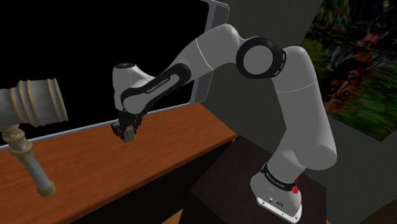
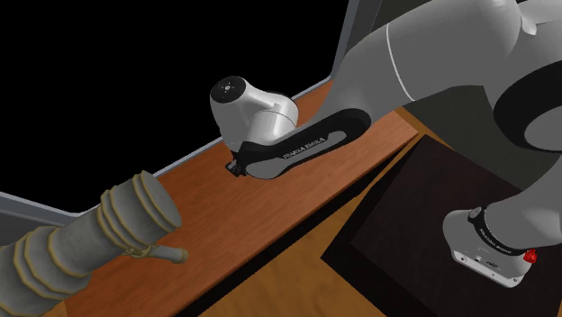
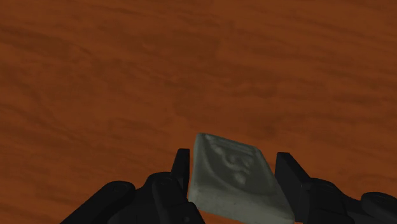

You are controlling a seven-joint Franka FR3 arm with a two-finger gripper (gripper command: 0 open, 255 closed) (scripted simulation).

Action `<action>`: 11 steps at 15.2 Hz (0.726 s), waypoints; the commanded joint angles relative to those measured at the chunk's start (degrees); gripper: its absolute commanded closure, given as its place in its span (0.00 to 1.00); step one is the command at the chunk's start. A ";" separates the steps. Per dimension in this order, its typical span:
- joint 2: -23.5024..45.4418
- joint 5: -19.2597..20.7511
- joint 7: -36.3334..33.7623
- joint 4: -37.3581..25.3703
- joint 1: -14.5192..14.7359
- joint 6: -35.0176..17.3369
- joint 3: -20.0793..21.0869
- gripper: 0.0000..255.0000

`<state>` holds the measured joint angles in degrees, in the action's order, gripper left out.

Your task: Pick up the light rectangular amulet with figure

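Between the 2 black fingers of the claw (image 3: 233, 156), closed on its sides, the pale grey rectangular amulet with raised figure (image 3: 232, 181) is held. Its long axis seemingly points toward the reddish-brown wooden tabletop (image 3: 127, 76), so a straight lift is favoured.

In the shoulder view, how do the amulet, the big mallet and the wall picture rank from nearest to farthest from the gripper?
1. The pale amulet, clasped in the gripper.
2. The mallet, at the view's left edge.
3. The wall picture, far off at the view's right.
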<state>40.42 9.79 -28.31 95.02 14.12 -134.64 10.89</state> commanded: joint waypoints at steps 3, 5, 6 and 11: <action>0.03 -0.01 0.00 -0.02 0.03 0.01 0.03 1.00; -0.48 -0.12 0.09 0.04 -0.06 0.46 0.12 1.00; -1.02 -0.22 0.15 0.09 -0.13 0.94 0.21 1.00; -3.54 -0.77 0.47 0.09 -0.43 3.45 0.66 1.00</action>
<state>37.21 9.14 -27.95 95.48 13.74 -131.90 11.46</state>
